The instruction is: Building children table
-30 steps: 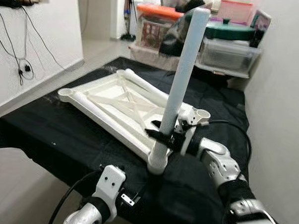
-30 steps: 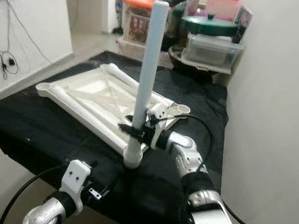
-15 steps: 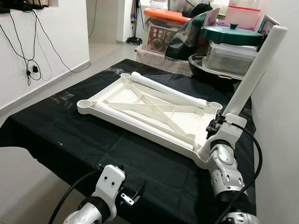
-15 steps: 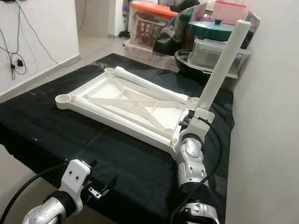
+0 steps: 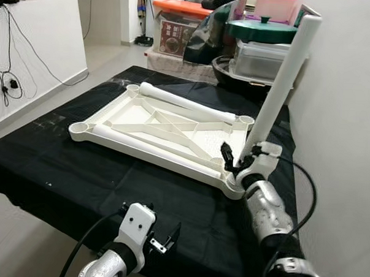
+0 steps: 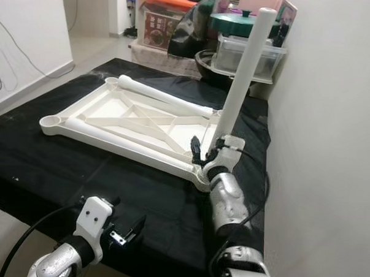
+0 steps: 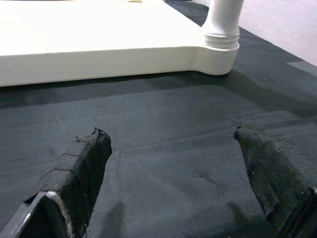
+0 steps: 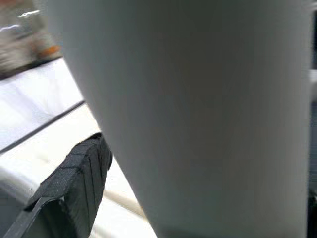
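Observation:
A white children's tabletop [image 5: 167, 128] lies upside down on a black cloth [image 5: 79, 171]. One white leg [image 5: 279, 87] stands in its near right corner socket [image 7: 220, 47] and leans toward the wall. My right gripper [image 5: 239, 162] is open around the leg just above the socket, and one black finger [image 8: 74, 173] stands clear of its side. Two more white tubes [image 5: 186, 103] lie along the tabletop's long sides. My left gripper [image 7: 171, 136] hovers open low over the cloth, in front of that corner, holding nothing.
A white wall [image 5: 345, 121] runs close along the right of the table. Stacked storage boxes [image 5: 268, 56], a green lid [image 5: 263, 30] and an orange-lidded crate [image 5: 180, 28] crowd the far end. Bare floor [image 5: 27, 101] and wall cables lie to the left.
The head view has swung, so the whole scene sits differently in the picture. The leg stays in the corner socket with my right gripper around it. The left gripper has kept its place.

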